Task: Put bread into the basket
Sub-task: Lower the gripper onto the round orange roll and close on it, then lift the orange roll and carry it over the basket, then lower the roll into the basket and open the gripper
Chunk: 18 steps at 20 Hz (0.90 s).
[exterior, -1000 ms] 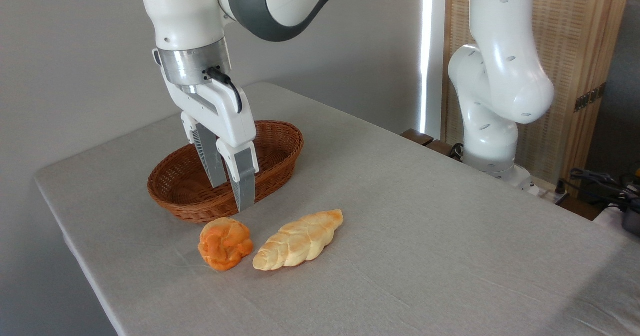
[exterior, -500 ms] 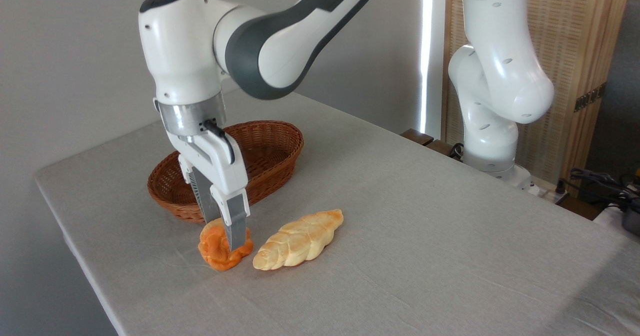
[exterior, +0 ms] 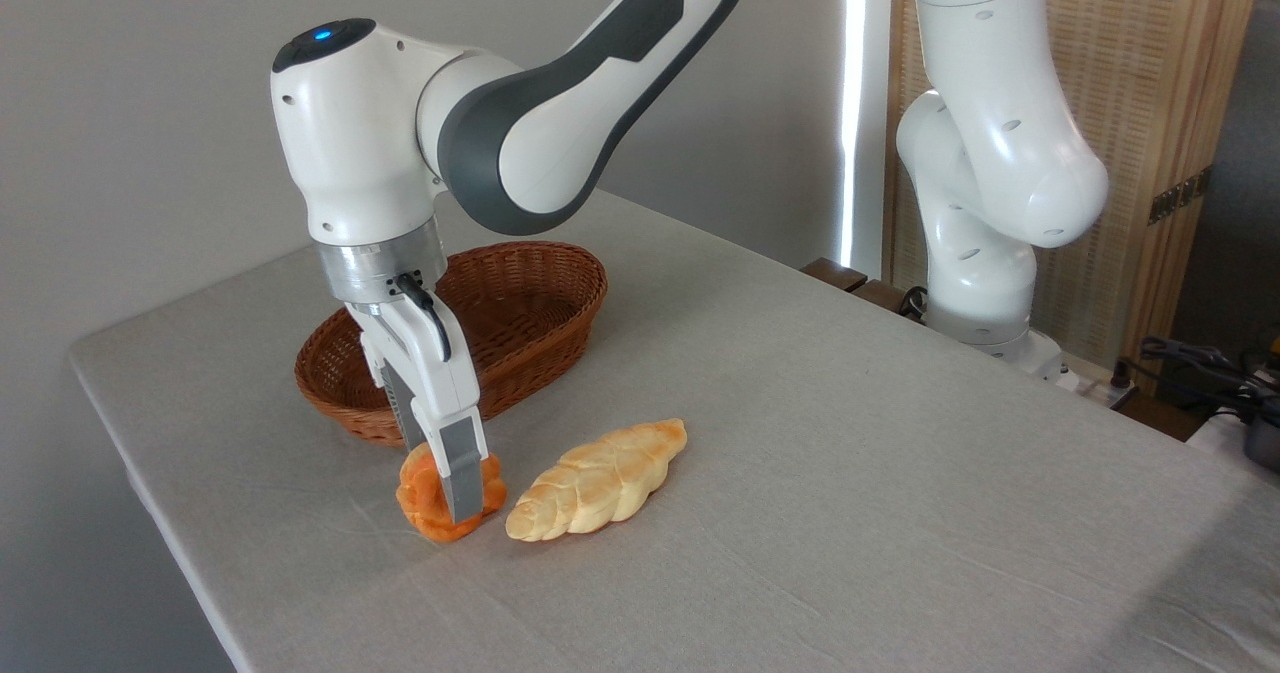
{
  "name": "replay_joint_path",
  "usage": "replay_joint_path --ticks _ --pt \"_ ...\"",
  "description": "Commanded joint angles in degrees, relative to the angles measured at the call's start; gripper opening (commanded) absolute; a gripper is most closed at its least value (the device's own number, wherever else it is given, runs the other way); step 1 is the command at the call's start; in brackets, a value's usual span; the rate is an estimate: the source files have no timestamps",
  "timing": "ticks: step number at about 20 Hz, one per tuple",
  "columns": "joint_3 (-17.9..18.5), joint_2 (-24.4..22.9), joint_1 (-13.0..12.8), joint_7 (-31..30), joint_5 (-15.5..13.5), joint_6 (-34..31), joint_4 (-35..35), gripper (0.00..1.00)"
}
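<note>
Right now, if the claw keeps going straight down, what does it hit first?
The table: the claw points down with its fingers already straddling the orange bun. Below that is the table. Whether the fingers touch the bun is unclear.

The bread (exterior: 425, 493) looks matt and lumpy, a rough twisted orange crust. At its 3 o'clock the braided loaf (exterior: 596, 481) has a smoother, faintly glossy golden surface. The basket (exterior: 520, 298), at 12 o'clock, is coarse brown woven wicker. The table (exterior: 800, 453) wears matt grey cloth. The gripper (exterior: 452, 498) is glossy white plastic with dull grey fingers.
</note>
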Motion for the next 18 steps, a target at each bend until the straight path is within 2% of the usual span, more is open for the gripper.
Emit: replay_joint_path --ticks 1,8,12,14,16,18 --pt "0.13 -0.25 -0.03 1.19 0.65 0.61 -0.09 0.20" --pt "0.31 -0.95 0.15 1.19 0.30 0.53 0.52 0.22" --pt "-0.22 -5.16 -0.02 0.40 -0.32 0.44 1.49 0.22" --pt "-2.32 -6.31 -0.11 -1.88 -2.42 0.18 2.10 0.22" --pt "-5.83 -6.32 -0.11 -7.13 -3.13 0.17 2.11 0.22" --pt "-9.08 -5.88 -0.11 -12.42 -3.13 0.18 2.11 0.34"
